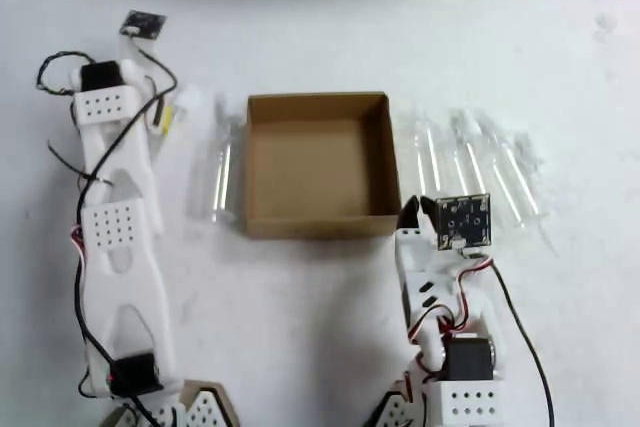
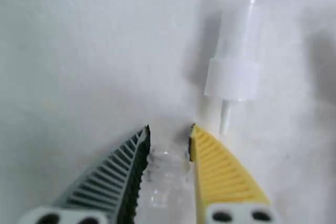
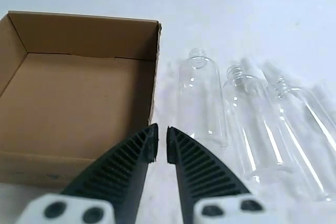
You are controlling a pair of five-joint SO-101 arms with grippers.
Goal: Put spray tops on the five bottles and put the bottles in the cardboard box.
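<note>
**Cut off and out of sight**

Only the neck of the bottle [image 2: 168, 163] showed within the left claw [image 2: 169, 129]; the rest was cut off. Ahead of the right claw [image 3: 162, 129], the outermost bottle [image 3: 310, 124] and the cardboard box [image 3: 79, 30] ran past the picture's edge.

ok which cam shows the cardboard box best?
High view: the whole cardboard box, all four walls, nothing inside. Right wrist view crops one side, and the right gripper hides part of the near wall.
</note>
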